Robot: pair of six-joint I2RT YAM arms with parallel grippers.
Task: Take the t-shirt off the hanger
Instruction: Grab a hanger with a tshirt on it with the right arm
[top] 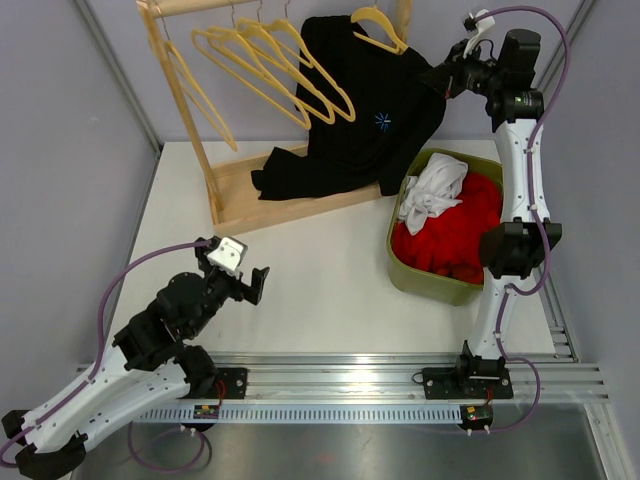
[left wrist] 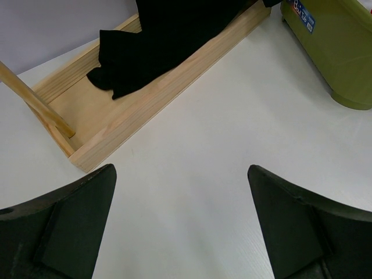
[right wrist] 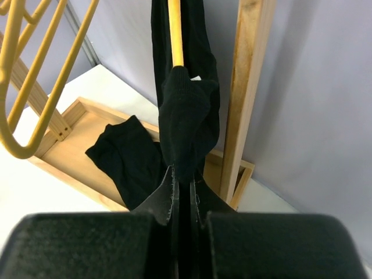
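Note:
A black t-shirt (top: 350, 110) hangs on a yellow hanger (top: 378, 30) at the right end of the wooden rack, and its hem lies piled on the rack's base. High at the back right, my right gripper (top: 441, 80) is shut on the shirt's right shoulder. In the right wrist view its jaws (right wrist: 183, 180) pinch a fold of the t-shirt (right wrist: 186, 110) just below the hanger's yellow arm (right wrist: 175, 35). My left gripper (top: 262, 280) hovers at the front left, open and holding nothing, over bare table (left wrist: 180, 174). The shirt's hem (left wrist: 145, 52) shows in the left wrist view.
Several bare yellow hangers (top: 270, 60) hang on the wooden rack (top: 290, 205) to the left of the shirt. A green bin (top: 420, 275) with red and white clothes stands to the right of the rack, beside the right arm. The bin's corner (left wrist: 343, 64) and the rack's base (left wrist: 145, 110) appear in the left wrist view.

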